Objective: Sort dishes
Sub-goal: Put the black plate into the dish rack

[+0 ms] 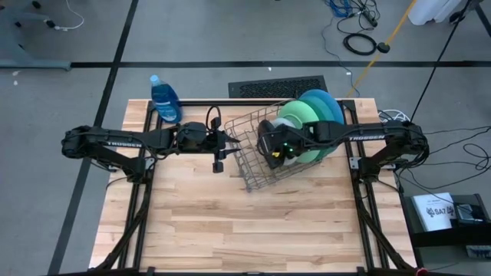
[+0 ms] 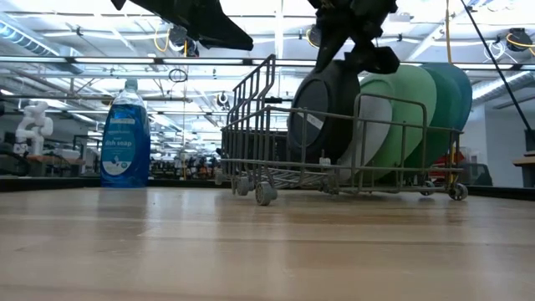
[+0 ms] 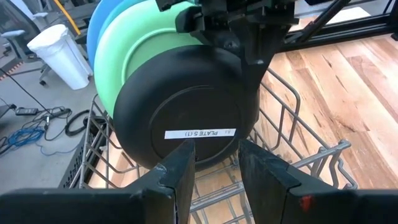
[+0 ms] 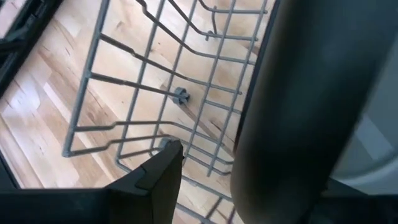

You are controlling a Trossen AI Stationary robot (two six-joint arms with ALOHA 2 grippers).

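— Plates [image 1: 318, 115] are seen from above, stood on edge in the wire rack [image 1: 257, 157] near the desk's [image 1: 230, 222] far edge. And the right gripper [image 1: 275, 148]?

— Its fingers are parted around the black dish [image 3: 186, 112]; at table height, that dish [image 2: 322, 113] is seen standing in the rack.

— The left gripper [image 3: 214, 165]?

— Held partly open beside the rack, empty.

One rack [image 1: 265, 157] stood on one worktop [image 1: 230, 222], holding about five plates [image 2: 401, 117]; one bottle [image 1: 164, 100] stood nearby, with two claws.

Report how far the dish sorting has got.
Done: the green and blue plates stand upright in the wire rack. In hand: the right gripper is at the black dish, standing in the rack's front slot. Left: no dishes visible outside the rack; the left gripper waits beside it.
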